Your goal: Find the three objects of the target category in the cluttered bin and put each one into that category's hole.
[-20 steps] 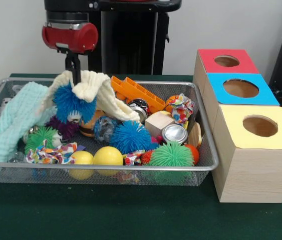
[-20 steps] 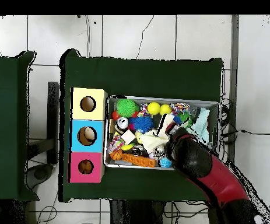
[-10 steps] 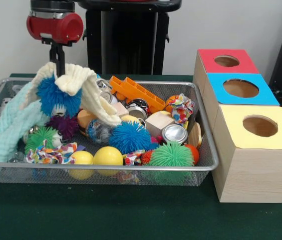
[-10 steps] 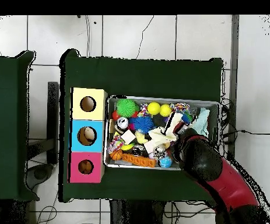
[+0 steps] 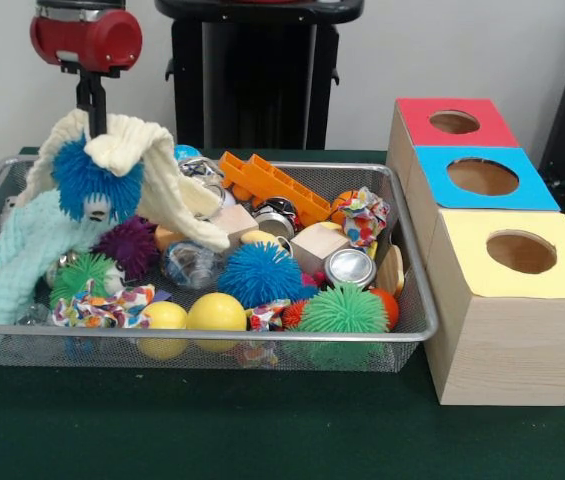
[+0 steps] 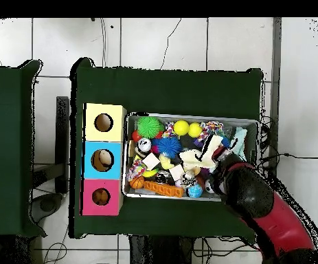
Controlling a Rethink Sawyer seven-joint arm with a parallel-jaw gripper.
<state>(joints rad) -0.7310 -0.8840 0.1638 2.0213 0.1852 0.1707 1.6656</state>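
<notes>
My gripper (image 5: 90, 112) hangs above the left end of the wire bin (image 5: 212, 338), shut on a cream cloth (image 5: 147, 165) lifted clear of the clutter. A blue spiky ball (image 5: 87, 180) clings to the cloth's underside and hangs with it. One end of the cloth still trails down onto the toys. In the overhead view the arm (image 6: 257, 203) covers the gripper, and the cream cloth (image 6: 199, 155) shows beside it. Three boxes stand right of the bin, each with a hole in its red (image 5: 454, 122), blue (image 5: 482, 177) or yellow (image 5: 521, 252) top.
A mint cloth (image 5: 22, 250) drapes over the bin's left side. Inside lie another blue spiky ball (image 5: 257, 272), a green one (image 5: 340, 310), a purple one (image 5: 127, 243), two yellow balls (image 5: 216, 312), an orange toy (image 5: 274, 185), a wooden cube (image 5: 318, 245) and a can (image 5: 350, 267).
The gripper has risen and moved left in the front view, lifting the cream cloth and the clinging blue spiky ball higher; more of the toys beneath now show.
</notes>
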